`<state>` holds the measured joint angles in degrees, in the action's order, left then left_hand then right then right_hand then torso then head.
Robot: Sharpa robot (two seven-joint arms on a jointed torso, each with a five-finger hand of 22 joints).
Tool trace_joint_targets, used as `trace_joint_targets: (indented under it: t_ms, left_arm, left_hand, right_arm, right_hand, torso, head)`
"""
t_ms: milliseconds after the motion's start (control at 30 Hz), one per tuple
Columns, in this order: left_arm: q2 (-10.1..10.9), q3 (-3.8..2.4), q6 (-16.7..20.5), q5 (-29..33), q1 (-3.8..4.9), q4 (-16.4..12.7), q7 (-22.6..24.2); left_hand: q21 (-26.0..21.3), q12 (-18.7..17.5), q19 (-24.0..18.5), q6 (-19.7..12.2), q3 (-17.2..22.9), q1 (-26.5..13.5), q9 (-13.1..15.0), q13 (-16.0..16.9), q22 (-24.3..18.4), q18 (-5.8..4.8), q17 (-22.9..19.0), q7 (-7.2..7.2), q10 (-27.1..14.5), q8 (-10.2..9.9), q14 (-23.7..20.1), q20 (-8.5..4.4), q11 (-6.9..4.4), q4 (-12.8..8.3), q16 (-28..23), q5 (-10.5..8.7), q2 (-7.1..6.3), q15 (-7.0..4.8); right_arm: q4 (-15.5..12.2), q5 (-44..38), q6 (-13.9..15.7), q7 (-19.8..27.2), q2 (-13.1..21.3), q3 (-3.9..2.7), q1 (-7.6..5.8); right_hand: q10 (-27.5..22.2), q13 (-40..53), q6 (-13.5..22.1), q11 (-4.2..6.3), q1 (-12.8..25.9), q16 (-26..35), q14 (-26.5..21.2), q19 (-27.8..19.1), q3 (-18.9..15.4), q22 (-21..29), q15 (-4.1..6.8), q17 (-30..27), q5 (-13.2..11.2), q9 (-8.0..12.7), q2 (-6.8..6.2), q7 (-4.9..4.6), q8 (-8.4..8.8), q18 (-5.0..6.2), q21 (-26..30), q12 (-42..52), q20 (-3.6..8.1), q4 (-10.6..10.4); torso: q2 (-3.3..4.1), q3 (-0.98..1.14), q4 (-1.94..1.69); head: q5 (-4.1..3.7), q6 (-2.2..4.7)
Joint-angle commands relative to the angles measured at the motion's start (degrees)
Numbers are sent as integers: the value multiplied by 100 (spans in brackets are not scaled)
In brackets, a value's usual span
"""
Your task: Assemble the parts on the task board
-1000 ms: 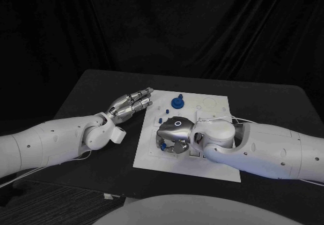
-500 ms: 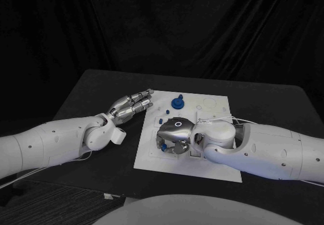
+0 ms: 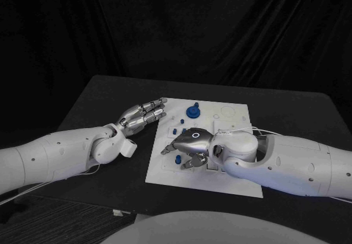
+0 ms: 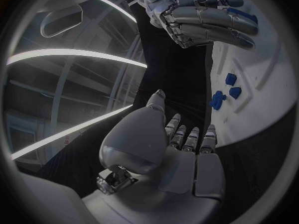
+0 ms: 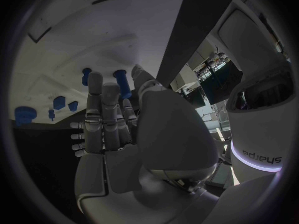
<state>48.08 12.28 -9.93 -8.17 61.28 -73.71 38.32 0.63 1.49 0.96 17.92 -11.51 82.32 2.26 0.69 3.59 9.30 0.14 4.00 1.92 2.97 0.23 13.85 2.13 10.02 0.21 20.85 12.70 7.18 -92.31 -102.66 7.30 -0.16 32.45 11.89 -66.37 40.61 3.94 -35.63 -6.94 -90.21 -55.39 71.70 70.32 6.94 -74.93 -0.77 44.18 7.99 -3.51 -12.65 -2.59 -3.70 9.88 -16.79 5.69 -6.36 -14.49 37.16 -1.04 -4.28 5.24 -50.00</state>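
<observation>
The left robot hand (image 3: 143, 114) hovers over the black table (image 3: 110, 96) just beside the task board's (image 3: 227, 114) left edge, palm facing sideways, its fingers stretched out nearly straight and a little apart, holding nothing. In the left wrist view the same robot hand (image 4: 181, 149) reaches toward the board, with small blue parts (image 4: 224, 92) lying on the white plate beyond its fingertips.

On the task board, a round blue part (image 3: 193, 110) stands near the far edge, just past the left robot hand's fingertips. A small blue part (image 3: 173, 131) sits beside the right robot hand's knuckles, and another blue part (image 3: 182, 159) lies on the board right under its spread fingers.

The right robot hand (image 3: 189, 147) is low over the board's middle, palm down, fingers apart and gripping nothing. Its wrist view shows the fingers (image 5: 102, 114) extended, with a blue peg (image 5: 122, 83) just beyond the fingertips.
</observation>
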Motion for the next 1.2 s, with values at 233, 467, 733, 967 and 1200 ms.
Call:
trace_joint_targets:
  t_ms: [233,467,733,967,1200]
  left_arm:
    - [29,-5,-60,31,-11,-15,47]
    - [42,-5,-55,31,-12,-13,74]
    - [40,-5,-32,31,-14,1,77]
    - [44,-5,-19,31,-15,-5,89]
    - [45,-5,-14,31,-19,-2,92]
  left_hand:
    - [30,0,21,-4,-8,6,-3,-8,14,105,4,10,-44,27,0,47,-13,-35,21,31,76,43]
    - [33,1,25,-3,-8,7,-3,-7,23,106,4,10,-44,27,0,50,-13,-37,21,32,75,46]
    - [34,2,26,-5,-7,7,-3,-7,25,106,4,10,-43,27,0,51,-13,-37,22,33,75,46]
    - [35,8,29,-17,-5,8,-4,-5,27,106,4,7,-37,24,1,58,-11,-40,23,42,79,47]
    - [35,9,29,-16,-4,8,-4,-4,26,106,5,7,-36,24,2,61,-11,-40,24,44,80,48]
  right_arm:
    - [-348,-60,680,22,442,-2,-171]
    - [-791,571,1739,260,1124,-2,-742]
    - [-1037,1467,1695,-123,1967,-2,-1320]
    - [-956,1567,2,-1371,2296,0,-1325]
    - [-868,1570,-1236,-2342,2372,0,-1111]
  right_hand:
    - [-264,25,-41,58,139,30,-123,-49,-296,-58,21,-98,-433,-11,-255,49,-9,48,147,321,-24,-260]
    - [177,185,-766,93,305,-103,-62,23,-72,-69,47,0,-402,-96,41,-202,-179,52,198,937,4,-221]
    - [3304,6790,-2158,579,330,-1893,1008,761,-8,-433,336,2206,-122,-476,482,-315,-646,-158,-1371,7785,224,177]
    - [4939,8606,-3037,739,2588,-3461,1830,1675,-64,-1112,457,4582,159,-727,503,-90,-835,-682,-5403,8431,409,-241]
    - [4939,8606,-3648,892,4088,-3461,1830,1640,78,-1126,647,4582,85,-988,244,105,-1021,-689,-5632,8431,562,-264]
  torso:
    - [0,0,0]
    - [0,1,-4]
    - [0,1,3]
    - [-19,-7,10]
    - [-16,-1,11]
  head:
    - [2,0]
    - [-107,0]
    - [-322,0]
    - [-441,0]
    - [-535,0]
